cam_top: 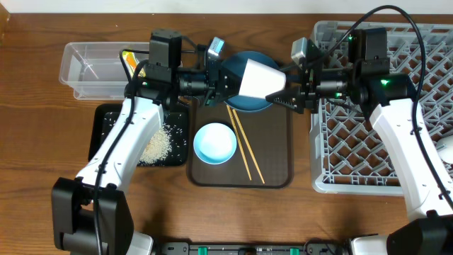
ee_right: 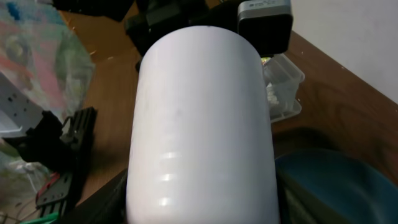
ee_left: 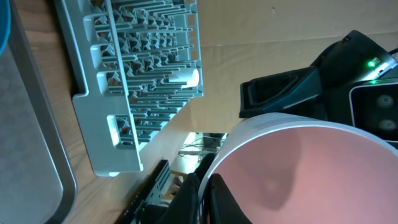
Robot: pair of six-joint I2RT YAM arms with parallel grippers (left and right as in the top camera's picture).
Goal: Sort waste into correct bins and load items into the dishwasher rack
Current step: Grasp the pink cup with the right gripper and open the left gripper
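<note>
A white cup (cam_top: pixel 256 76) with a pinkish inside (ee_left: pixel 311 168) is held on its side between both grippers, above the dark blue plate (cam_top: pixel 248 106). My left gripper (cam_top: pixel 225 79) is shut on the cup's rim (ee_left: pixel 205 193), one finger inside and one outside. My right gripper (cam_top: pixel 279 95) is closed around the cup's base, its fingers against both sides of the white wall (ee_right: pixel 202 124). The light blue bowl (cam_top: pixel 214 143) and the chopsticks (cam_top: pixel 246 149) lie on the brown serving tray (cam_top: pixel 279 159). The grey dishwasher rack (cam_top: pixel 382 142) stands to the right.
The clear tub (cam_top: pixel 92 67) at the back left holds the yellow wrapper (cam_top: pixel 129 60). The black tray (cam_top: pixel 106 124) in front of it holds rice grains (cam_top: pixel 157 145). A pale round thing (cam_top: pixel 446 149) sits at the rack's right edge.
</note>
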